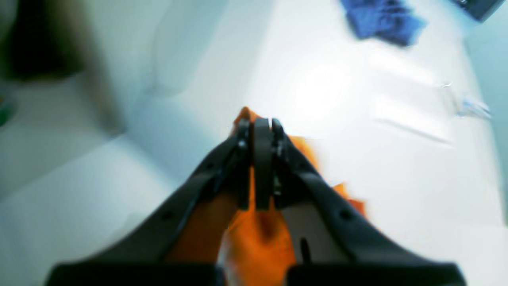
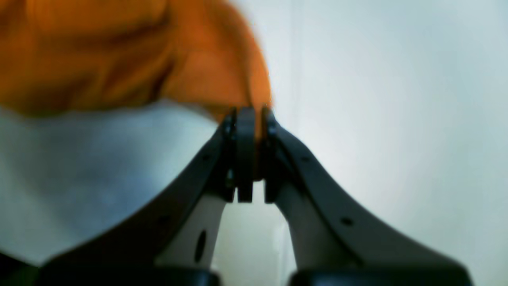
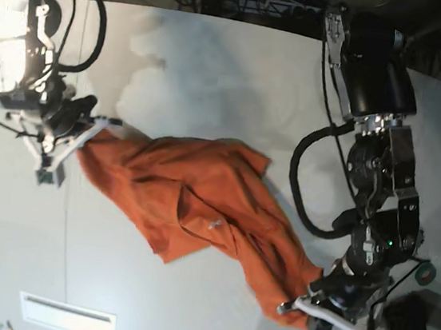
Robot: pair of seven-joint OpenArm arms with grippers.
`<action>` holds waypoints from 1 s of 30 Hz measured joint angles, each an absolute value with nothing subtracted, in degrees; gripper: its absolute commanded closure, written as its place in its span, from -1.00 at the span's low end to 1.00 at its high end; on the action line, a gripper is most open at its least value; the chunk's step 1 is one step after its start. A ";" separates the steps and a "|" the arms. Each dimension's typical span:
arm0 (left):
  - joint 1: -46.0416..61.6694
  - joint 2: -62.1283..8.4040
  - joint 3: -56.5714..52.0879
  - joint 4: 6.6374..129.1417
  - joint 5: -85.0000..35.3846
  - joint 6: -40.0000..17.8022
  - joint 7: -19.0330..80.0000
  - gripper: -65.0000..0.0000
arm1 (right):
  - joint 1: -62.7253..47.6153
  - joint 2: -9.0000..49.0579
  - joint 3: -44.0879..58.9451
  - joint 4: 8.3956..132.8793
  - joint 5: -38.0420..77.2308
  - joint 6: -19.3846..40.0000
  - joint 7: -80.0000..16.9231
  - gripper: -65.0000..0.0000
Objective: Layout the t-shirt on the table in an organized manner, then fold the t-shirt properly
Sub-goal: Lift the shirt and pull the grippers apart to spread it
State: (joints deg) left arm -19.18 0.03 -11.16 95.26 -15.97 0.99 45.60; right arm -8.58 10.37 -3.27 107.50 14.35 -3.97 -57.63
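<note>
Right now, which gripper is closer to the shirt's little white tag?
Left. The left gripper pinches the shirt's end not far from the tag; the right gripper pinches the opposite end, farther from it.

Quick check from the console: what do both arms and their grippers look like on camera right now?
Both arms are black with looping black cables. The left gripper has dark curved fingers with a white inner panel; the right gripper matches. In the base view both grippers show white finger parts.
</note>
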 measured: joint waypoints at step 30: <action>-33.67 6.61 -2.55 64.01 -16.86 0.64 25.30 0.06 | -25.69 5.19 -11.11 108.42 14.48 -7.29 -48.40 -0.09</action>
